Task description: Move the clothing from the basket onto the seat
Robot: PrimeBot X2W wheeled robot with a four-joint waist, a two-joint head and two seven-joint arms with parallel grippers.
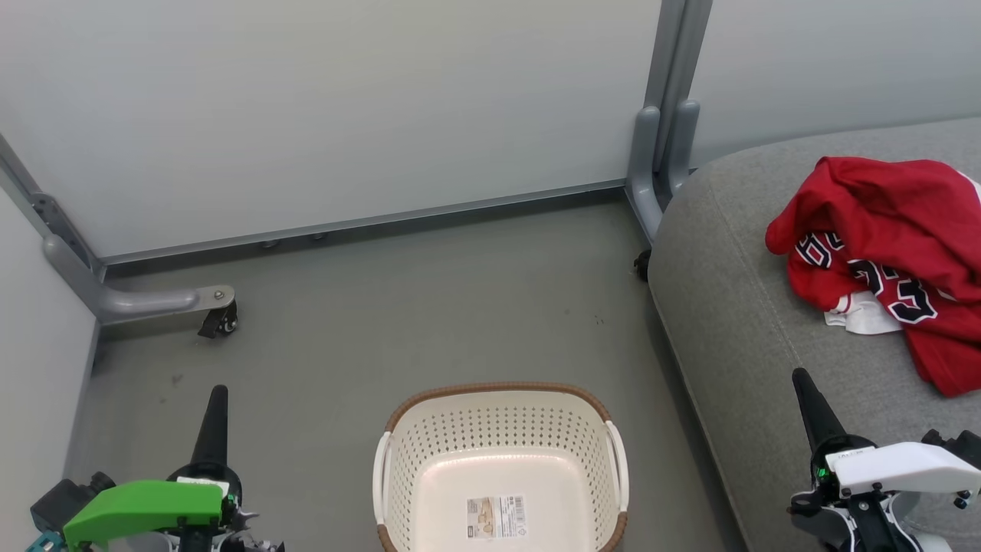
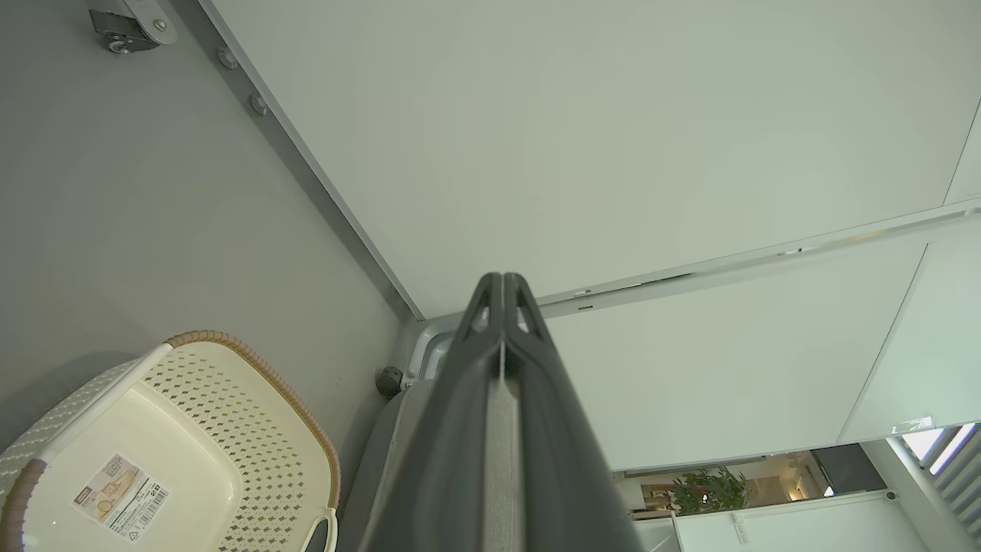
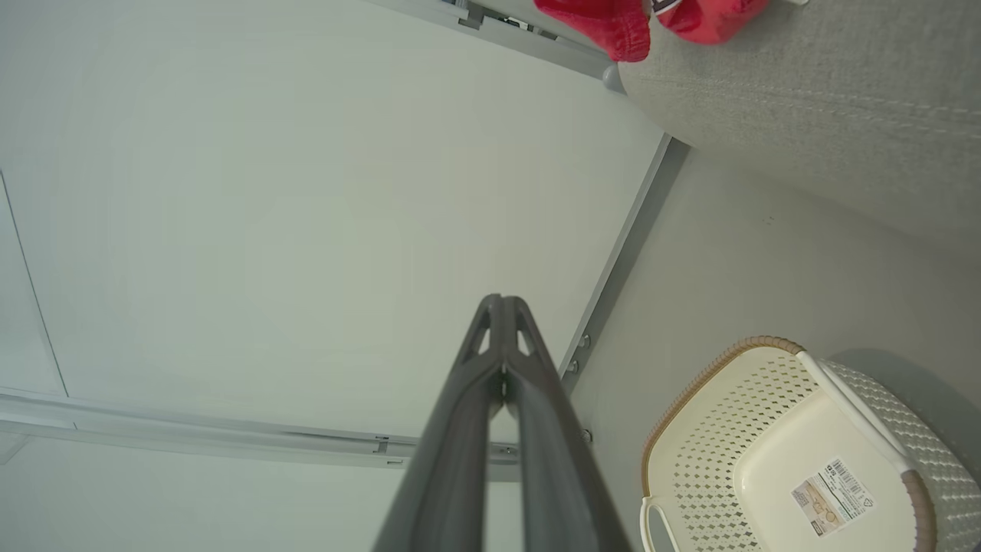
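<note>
Left of basket (image 1: 498, 423), left hand (image 1: 218, 394) closed

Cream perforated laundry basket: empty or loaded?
Empty: cream perforated plastic basket shows bare floor and label; red clothing lies on grey fabric seat.

Staged test bay: pale partition panels (image 1: 345, 115) on castered feet (image 1: 153, 300) are enclosing grey floor (image 1: 421, 307) and a sofa (image 1: 728, 322), frame right.

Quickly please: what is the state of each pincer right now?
Left pincer: closed, holding nothing.
Right pincer: closed, holding nothing.
</note>
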